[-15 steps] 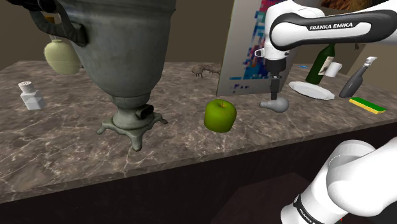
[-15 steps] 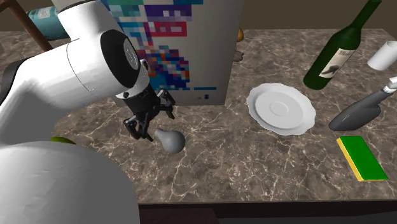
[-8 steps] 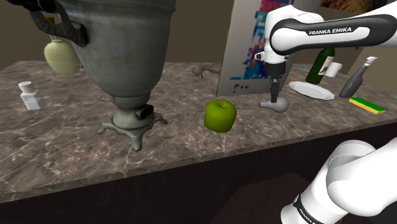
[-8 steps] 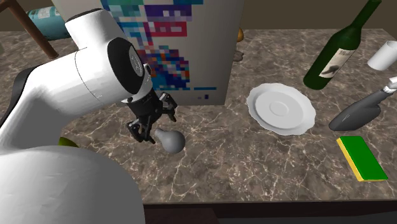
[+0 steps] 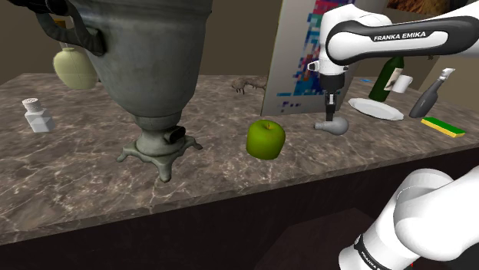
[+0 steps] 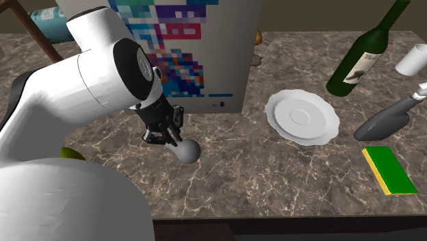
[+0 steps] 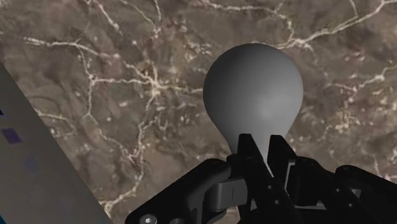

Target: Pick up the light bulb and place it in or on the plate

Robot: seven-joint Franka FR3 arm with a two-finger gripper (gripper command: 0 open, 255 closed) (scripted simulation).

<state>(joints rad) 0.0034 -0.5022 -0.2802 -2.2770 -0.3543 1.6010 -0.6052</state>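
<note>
On the surface (image 5: 92,169), shoulder view, the bulb (image 5: 336,125) lies near the apple (image 5: 265,139), pincer (image 5: 331,116) on its neck. Second exterior view: the plate (image 6: 302,116) sits apart, bare. Wrist view: fingers (image 7: 252,159) clamp the neck; the grasp seems made, while lift, carry and placing remain.

One bulb (image 6: 186,151), one plate (image 6: 302,117), one apple (image 5: 265,139)

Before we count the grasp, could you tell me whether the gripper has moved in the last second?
Yes. The gripper has dropped slightly against the patterned box and shut on the neck of the light bulb.
</note>
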